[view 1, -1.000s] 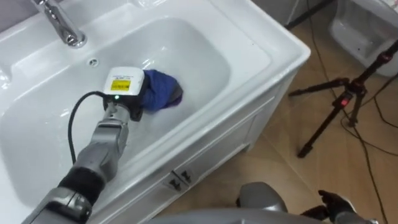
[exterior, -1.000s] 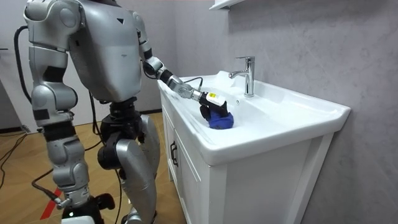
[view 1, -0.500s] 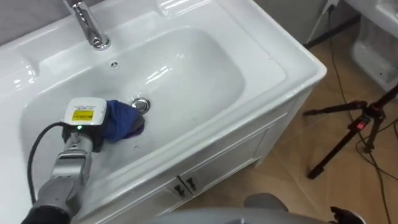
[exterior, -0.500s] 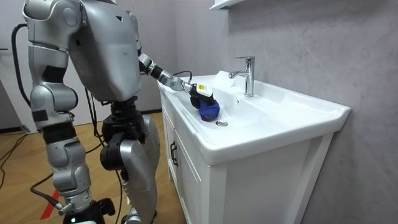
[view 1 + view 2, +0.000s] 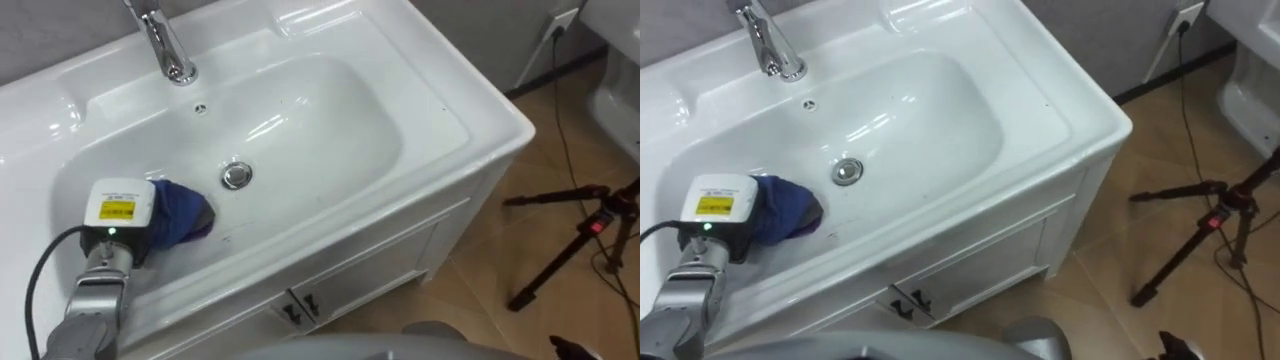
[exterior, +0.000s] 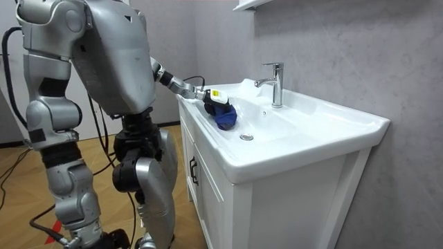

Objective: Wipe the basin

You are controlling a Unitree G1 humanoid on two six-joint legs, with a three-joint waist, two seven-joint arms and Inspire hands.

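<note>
The blue cloth [image 5: 187,220] is kept bunched under the left robot hand [image 5: 118,212] on the basin's [image 5: 330,110] floor, just left of the drain [image 5: 237,176], presumably so that this side can be rubbed. Whether the robot hand is clamped on the cloth or merely pressed on it cannot be told. Soft, crumpled fabric is set against smooth, glossy white ceramic with rounded corners.

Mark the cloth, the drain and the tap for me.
blue cloth [image 5: 186,216], left eye view, its bunched middle
drain [image 5: 236,176], left eye view, centre of metal plug
tap [image 5: 162,38], left eye view, slanted stem
</note>
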